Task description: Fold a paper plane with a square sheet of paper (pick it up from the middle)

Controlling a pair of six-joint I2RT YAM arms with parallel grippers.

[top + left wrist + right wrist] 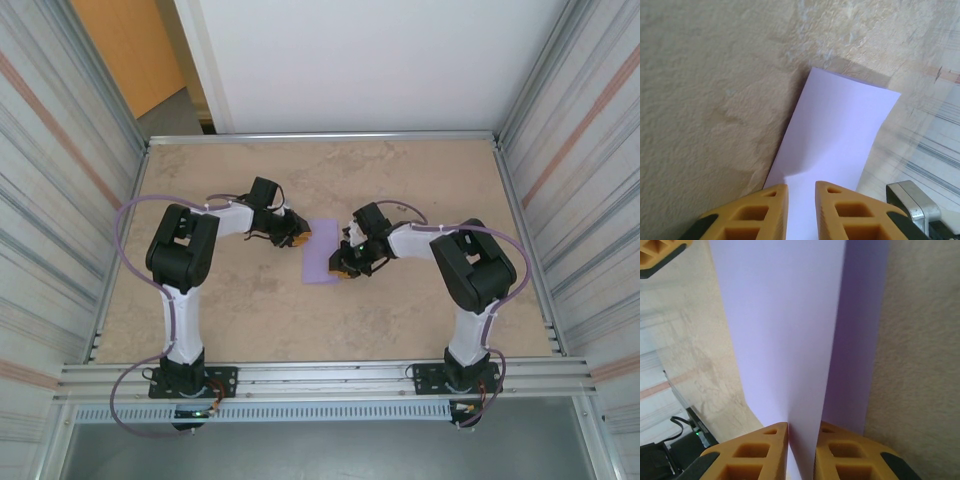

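1. The square sheet of paper (320, 255) lies near the middle of the counter (400, 180), between the two arms. From above it reads as a narrow lilac strip, longer than it is wide, not as a full square.
2. The left claw (297, 237) sits at the strip's far left corner, and the right claw (346, 267) sits at its near right corner.
3. In the left wrist view, the left claw (801, 186) has its yellow fingers (765, 210) close together with a slim gap between them.
4. The paper (840, 130) shows through that gap and stretches away from the tips. A thin shadow runs along its left edge on the counter (715, 100). I cannot tell whether the tips press on the sheet.
5. In the right wrist view, the right claw (801, 426) is narrow, and a raised flap of the paper (785, 330) runs straight down into its jaws. The flap lies against the inner face of the finger on the left of that view, and the claw is still closing on it.
6. Right of the raised flap, a darker, shaded lilac layer runs beside it, bordered by the bare counter (920, 365).
7. A yellow finger of the left claw (660, 249) shows at the top left corner of the right wrist view, near the far end of the flap.
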